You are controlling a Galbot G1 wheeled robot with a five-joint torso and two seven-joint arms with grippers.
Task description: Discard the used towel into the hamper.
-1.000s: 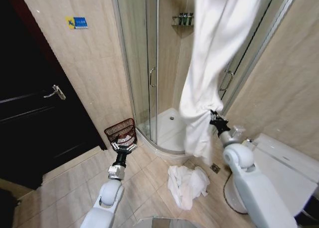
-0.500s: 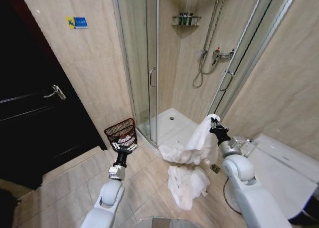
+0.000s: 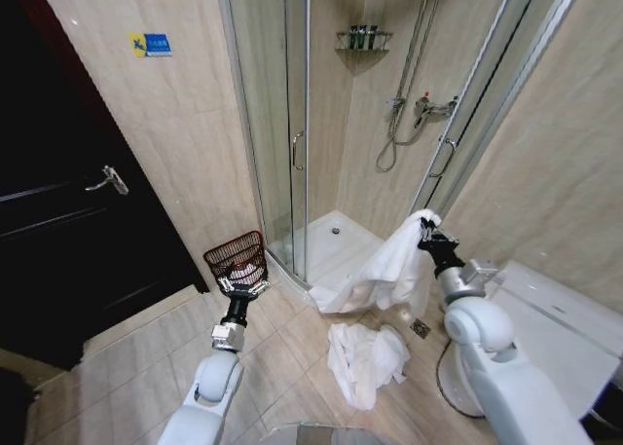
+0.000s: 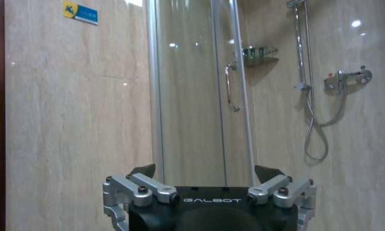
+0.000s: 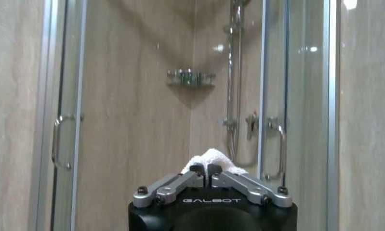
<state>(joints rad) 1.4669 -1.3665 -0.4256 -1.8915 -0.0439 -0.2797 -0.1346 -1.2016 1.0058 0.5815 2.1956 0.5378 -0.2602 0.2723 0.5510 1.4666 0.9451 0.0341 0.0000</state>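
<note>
White towel [image 3: 384,270] in black/silver right gripper [image 3: 425,233], 2nd white towel [image 3: 365,359] on beige tile floor [image 3: 146,362], red-brown open-weave hamper [image 3: 237,258], dark door [image 3: 68,241], blue/yellow wall sign [image 3: 150,44].

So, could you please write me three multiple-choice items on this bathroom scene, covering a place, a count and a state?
1. Where is the hamper?
A. inside the shower
B. on the floor by the shower door, just ahead of the left gripper
C. on the toilet

2. How many white towels show?
A. one
B. two
C. four

3. What is the right gripper doing?
A. hanging open
B. gripping the door handle
C. shut on a towel

Answers: 1 B, the basket stands against the wall tiles; 2 B, the held towel and the towel on the floor; 3 C, its jaws pinch white cloth.
</note>
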